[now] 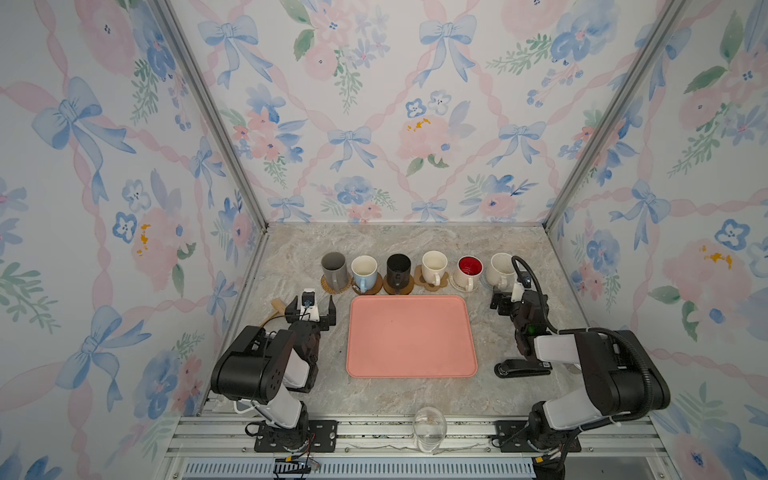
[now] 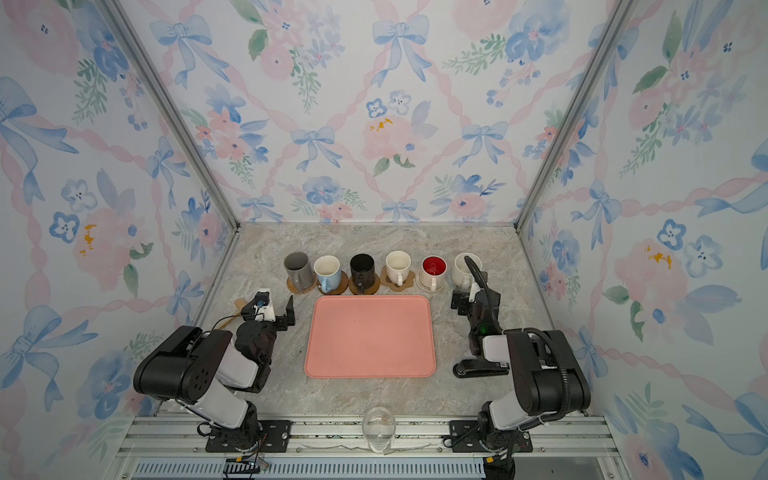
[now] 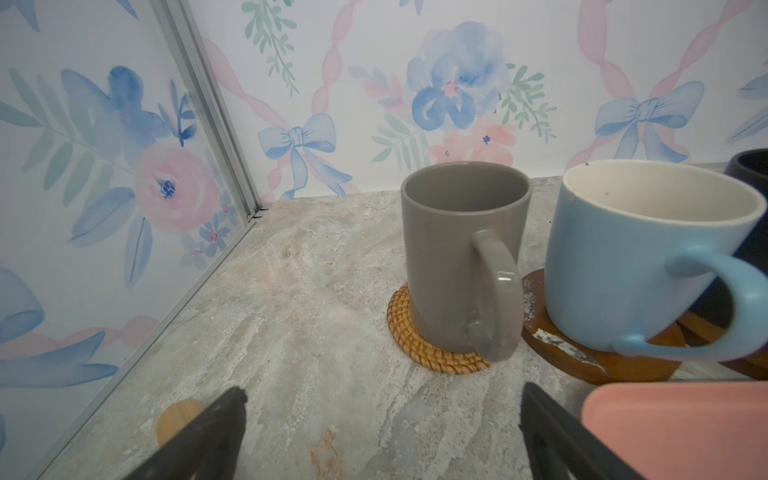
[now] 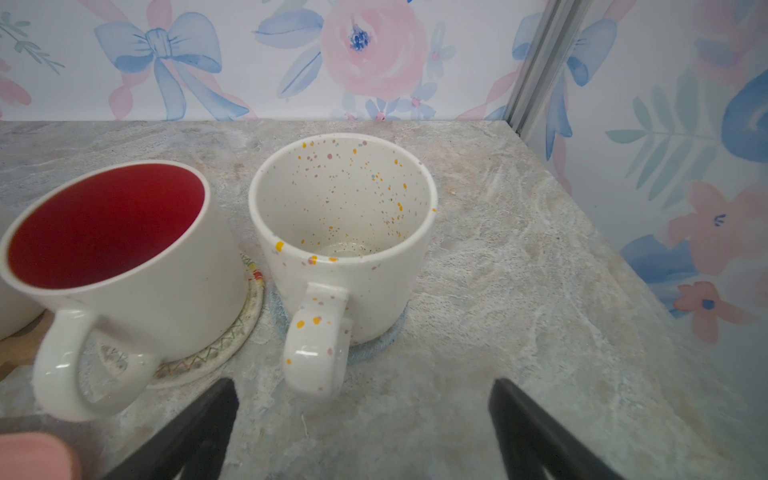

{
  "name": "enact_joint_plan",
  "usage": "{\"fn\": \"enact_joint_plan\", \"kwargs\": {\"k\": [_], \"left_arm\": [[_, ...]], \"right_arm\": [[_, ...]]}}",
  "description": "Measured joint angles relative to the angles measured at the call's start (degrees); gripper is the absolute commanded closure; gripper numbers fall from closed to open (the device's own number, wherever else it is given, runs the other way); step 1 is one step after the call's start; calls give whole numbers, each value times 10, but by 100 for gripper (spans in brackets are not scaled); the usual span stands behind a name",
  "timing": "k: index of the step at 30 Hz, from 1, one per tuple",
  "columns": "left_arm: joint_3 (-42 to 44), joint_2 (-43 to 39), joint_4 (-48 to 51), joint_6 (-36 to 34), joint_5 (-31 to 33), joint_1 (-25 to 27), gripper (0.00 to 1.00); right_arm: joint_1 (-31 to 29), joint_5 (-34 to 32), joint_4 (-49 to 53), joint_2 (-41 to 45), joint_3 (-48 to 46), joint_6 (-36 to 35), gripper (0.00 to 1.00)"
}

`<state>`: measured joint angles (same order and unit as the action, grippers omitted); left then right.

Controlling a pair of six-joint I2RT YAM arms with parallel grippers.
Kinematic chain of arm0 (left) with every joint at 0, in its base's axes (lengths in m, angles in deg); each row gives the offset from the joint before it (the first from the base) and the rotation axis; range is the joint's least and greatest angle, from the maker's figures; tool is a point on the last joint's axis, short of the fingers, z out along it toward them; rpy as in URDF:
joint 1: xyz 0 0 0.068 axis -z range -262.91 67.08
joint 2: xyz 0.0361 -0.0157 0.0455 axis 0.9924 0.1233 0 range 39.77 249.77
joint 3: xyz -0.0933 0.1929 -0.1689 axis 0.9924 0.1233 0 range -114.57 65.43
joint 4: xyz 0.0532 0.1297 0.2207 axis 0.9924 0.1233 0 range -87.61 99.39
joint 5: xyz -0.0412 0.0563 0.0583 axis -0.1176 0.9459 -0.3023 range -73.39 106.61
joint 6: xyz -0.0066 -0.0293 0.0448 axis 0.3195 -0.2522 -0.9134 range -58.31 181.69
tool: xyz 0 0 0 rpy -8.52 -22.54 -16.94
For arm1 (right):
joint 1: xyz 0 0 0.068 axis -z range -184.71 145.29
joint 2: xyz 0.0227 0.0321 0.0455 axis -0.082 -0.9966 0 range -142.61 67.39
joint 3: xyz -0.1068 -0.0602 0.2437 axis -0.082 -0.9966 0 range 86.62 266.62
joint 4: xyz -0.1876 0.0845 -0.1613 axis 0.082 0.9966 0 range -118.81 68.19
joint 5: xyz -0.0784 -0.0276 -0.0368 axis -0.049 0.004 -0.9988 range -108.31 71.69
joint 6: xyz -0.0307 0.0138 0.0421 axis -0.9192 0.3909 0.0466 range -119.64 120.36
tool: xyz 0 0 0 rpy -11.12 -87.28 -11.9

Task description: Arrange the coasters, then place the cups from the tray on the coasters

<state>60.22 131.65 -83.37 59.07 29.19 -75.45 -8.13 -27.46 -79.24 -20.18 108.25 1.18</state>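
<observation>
Six cups stand in a row behind the pink tray, each on a coaster: grey on tan rattan, pale blue on a brown round, black, cream, red-inside on a white woven mat, speckled cream on a grey-blue mat. Nothing lies on the tray. My left gripper hovers open just in front of the grey cup. My right gripper is open too, near the speckled cup's handle.
A black stapler lies right of the tray under my right arm. A clear glass sits at the front rail. A wooden piece rests by the left wall. Papered walls close in the left, right and back.
</observation>
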Motion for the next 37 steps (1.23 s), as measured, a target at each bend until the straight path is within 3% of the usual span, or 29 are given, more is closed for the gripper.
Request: {"fn": "enact_joint_plan", "kwargs": {"k": [14, 37], "left_arm": [[-64, -2, 97, 16, 39, -10, 2], [-64, -2, 107, 18, 41, -11, 2]], "right_arm": [[0, 0, 0, -1, 0, 0, 3], [1, 4, 0, -1, 0, 0, 3]]}}
